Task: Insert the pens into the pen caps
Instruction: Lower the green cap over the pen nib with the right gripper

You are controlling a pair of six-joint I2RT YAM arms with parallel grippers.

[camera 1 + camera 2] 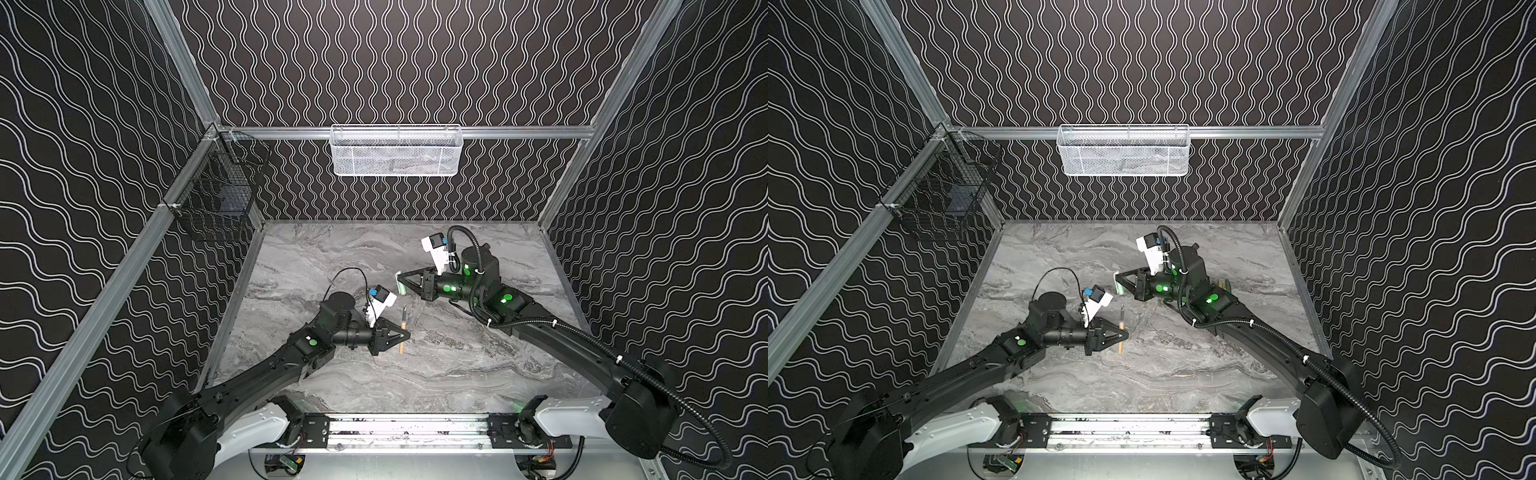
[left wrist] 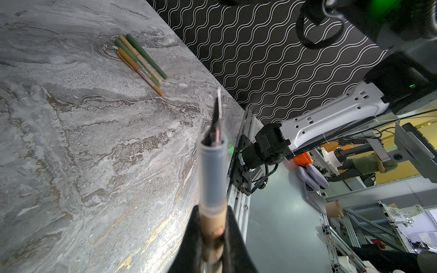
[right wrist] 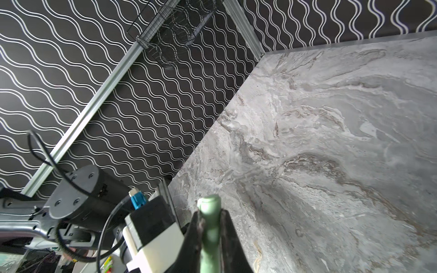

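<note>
- The left end effector (image 1: 406,335) reaches in from the left, above the marbled surface (image 1: 415,374). Its jaws are clamped on a tan-orange pen (image 1: 401,347).
- In both top views this pen (image 1: 1121,347) crosses the jaw tips, with its tan end toward the front edge and its thin dark tip toward the back wall.
- In the left wrist view the pen (image 2: 211,179) sticks straight out from between the two black fingers (image 2: 233,236). The clear grey section and the dark point are well clear of the grip.
- Just beyond the pen's tip, with a gap between them, is a pale green cap (image 1: 401,289).
- The right end effector (image 1: 404,281) comes in from the right and is closed on this cap.
- In the right wrist view the cap (image 3: 209,208) pokes out from between the jaws, rounded end forward.
- Farther right, four pens (image 2: 142,61), two green and two tan-orange, lie side by side on the surface, touching one another. They look capped, though they are small in the view.
</note>
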